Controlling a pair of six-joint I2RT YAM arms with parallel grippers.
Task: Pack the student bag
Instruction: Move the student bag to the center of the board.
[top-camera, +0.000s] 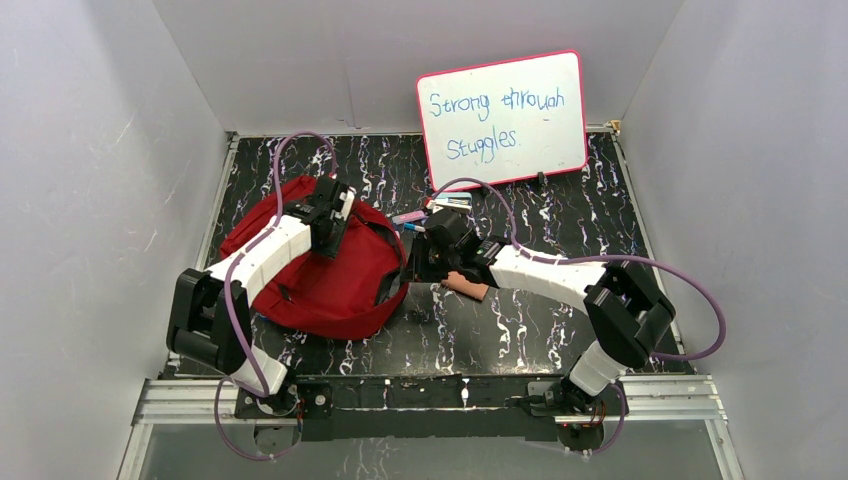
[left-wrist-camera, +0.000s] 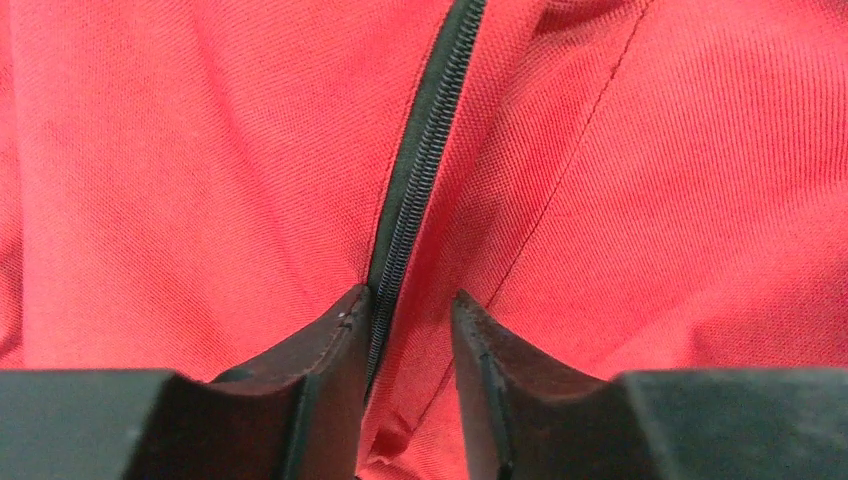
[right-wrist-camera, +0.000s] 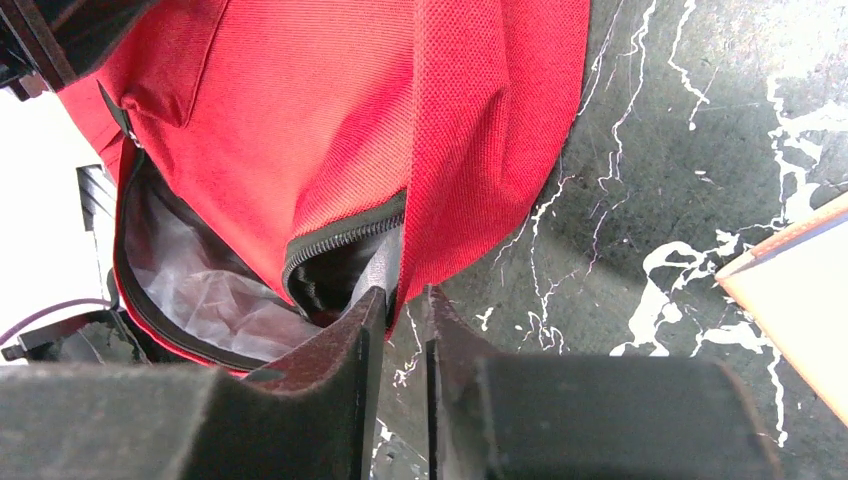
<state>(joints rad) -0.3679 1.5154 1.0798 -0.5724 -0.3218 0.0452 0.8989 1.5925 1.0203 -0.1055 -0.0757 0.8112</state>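
The student bag (top-camera: 335, 295), red and soft, lies on the left half of the dark marbled table (top-camera: 560, 330). My left gripper (top-camera: 335, 232) presses down on its top. In the left wrist view the bag (left-wrist-camera: 200, 150) fills the frame, and the left gripper (left-wrist-camera: 408, 300) is narrowed around the black zipper and the red cloth beside it. My right gripper (top-camera: 420, 265) sits at the bag's right edge. In the right wrist view the bag (right-wrist-camera: 300, 120) gapes, showing grey lining (right-wrist-camera: 200, 290), and the right gripper (right-wrist-camera: 405, 295) stands slightly open at the lip of the opening.
A small tan wallet (top-camera: 467, 285) lies just right of the right gripper, and its corner (right-wrist-camera: 800, 290) shows in the right wrist view. Several pens (top-camera: 432, 208) lie behind the bag. A pink-framed whiteboard (top-camera: 503, 115) leans on the back wall. Walls close in both sides.
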